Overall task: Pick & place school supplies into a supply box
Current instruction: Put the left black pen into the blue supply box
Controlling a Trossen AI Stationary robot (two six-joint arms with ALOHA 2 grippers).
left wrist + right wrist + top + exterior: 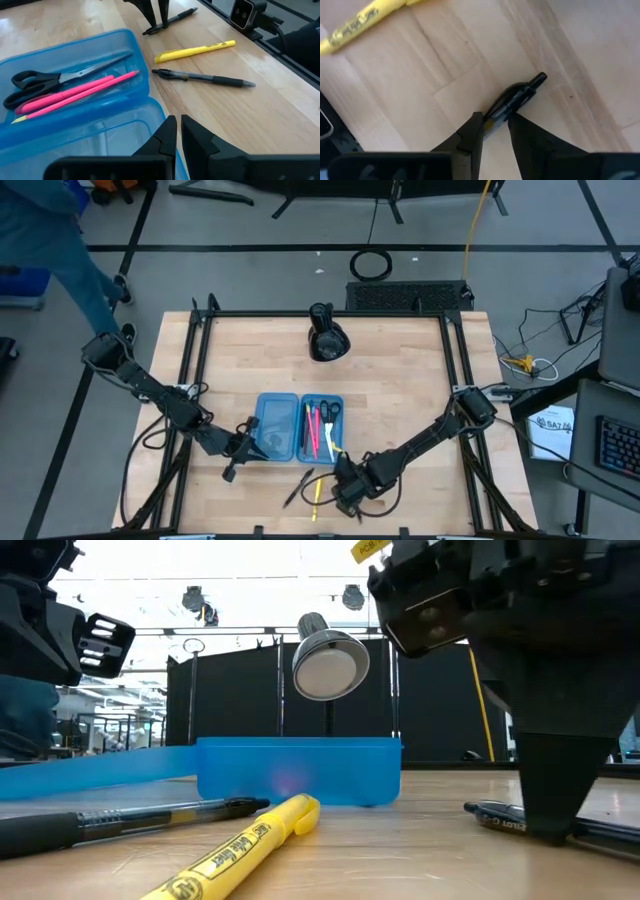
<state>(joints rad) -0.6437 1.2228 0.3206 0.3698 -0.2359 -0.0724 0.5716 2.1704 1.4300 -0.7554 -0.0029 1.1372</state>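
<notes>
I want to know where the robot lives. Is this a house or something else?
Probably a robotics lab or workshop, not a house. Two robot arms work on a framed wooden table, cables trail over a grey floor, and black curtain panels with bright ceiling lights stand behind.

Light wood table (400, 380) with black rails along the sides. Open blue case (278, 428) lies near the front middle, both halves flat on the wood. In front of it, directly on the table: a yellow highlighter (195, 50), a clear-barrel black pen (202, 78) just beside it, and another black pen (512, 100) a bit further off. A black lumpy object (327, 338) sits toward the back middle, well apart from the case.
</notes>
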